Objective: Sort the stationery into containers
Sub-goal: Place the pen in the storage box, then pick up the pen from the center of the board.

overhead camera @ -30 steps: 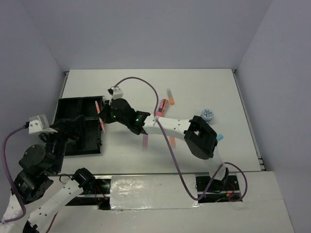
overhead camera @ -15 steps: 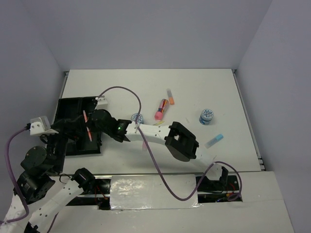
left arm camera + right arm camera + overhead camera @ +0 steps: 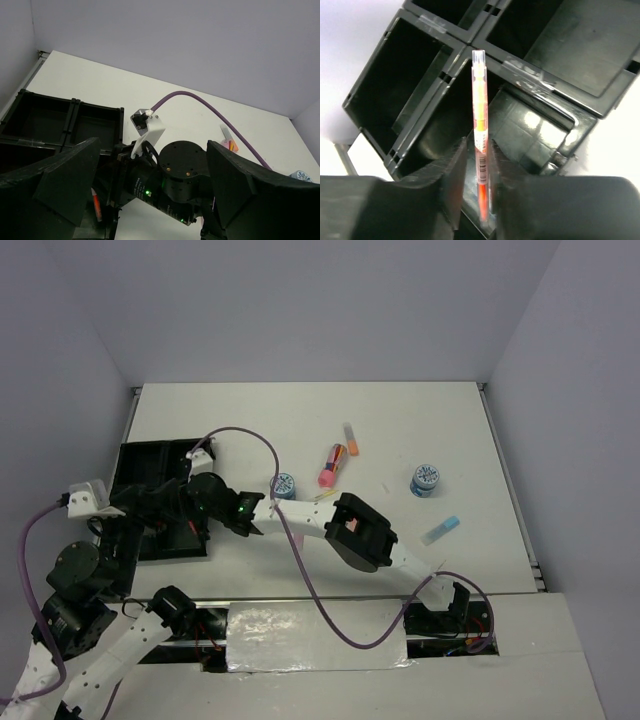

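Right wrist, unlike overhead, shows orange pen [image 3: 479,100] seemingly loose in right gripper [image 3: 479,152].

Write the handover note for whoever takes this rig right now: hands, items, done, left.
Left hand: open wide, empty, at the near side of the tray.
Right hand: over the tray, orange pen between its fingers; gripped or let go, cannot tell.
On the table: patterned rolls, pink-orange highlighter, orange-tipped stick, light-blue stick.
Done: something small, red and whitish, seen lying in the near-left compartment.
Left: drop the pen in, then sort the rest.
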`<state>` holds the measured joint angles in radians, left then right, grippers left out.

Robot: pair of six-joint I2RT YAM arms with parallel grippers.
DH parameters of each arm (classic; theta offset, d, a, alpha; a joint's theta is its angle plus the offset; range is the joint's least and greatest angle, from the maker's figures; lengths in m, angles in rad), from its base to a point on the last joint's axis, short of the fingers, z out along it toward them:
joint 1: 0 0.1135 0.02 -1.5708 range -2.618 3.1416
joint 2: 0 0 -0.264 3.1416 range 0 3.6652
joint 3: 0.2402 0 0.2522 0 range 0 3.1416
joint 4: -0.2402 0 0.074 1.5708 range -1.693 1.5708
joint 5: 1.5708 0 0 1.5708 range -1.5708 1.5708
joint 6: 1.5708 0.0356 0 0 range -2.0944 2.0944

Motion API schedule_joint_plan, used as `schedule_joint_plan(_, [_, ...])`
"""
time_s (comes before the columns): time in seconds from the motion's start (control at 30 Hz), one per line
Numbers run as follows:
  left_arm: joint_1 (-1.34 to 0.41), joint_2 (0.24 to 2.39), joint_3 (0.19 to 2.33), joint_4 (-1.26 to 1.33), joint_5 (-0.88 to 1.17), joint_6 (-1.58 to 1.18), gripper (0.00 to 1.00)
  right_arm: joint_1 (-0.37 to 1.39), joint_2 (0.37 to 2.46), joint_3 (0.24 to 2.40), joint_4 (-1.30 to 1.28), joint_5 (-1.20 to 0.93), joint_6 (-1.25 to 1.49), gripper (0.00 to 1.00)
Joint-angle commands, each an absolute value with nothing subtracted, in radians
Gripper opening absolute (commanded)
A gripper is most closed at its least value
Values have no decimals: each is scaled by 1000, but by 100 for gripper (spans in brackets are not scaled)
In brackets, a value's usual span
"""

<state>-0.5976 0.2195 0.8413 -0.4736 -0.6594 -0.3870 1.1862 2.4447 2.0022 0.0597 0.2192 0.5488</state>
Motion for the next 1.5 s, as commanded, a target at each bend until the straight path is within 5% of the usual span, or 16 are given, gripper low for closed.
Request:
schedule_joint_plan(0.0, [-591, 213, 839, -420, -640, -351, 99, 1186, 2404, 1976, 141, 183, 517, 36])
schedule_joint_plan(0.13, [-584, 222, 839, -420, -623, -347, 99, 1189, 2388, 1976, 143, 146, 512, 57])
schedule_joint_plan(0.33, [-580, 193, 841, -433, -661, -371, 99, 1187, 2294, 1910, 167, 155, 512, 61])
schedule_joint_plan(0.67, [-578, 271, 850, -419, -557, -332, 99, 1128, 1777, 1368, 261, 276, 528, 70])
schedule_joint_plan(0.83, [-577, 517, 902, -422, -338, -314, 99, 1022, 1353, 1006, 139, 357, 523, 82])
schedule_joint_plan(1.03, [-613, 898, 1000, -353, -69, -333, 99, 850, 889, 815, -184, 407, 453, 89])
schedule_joint_plan(1.17, [-777, 1211, 1109, -333, -94, -235, 99, 700, 717, 824, -445, 397, 382, 93])
schedule_joint_plan(1.47, [-839, 1459, 1189, -310, -46, -43, 92, 637, 543, 787, -538, 371, 342, 100])
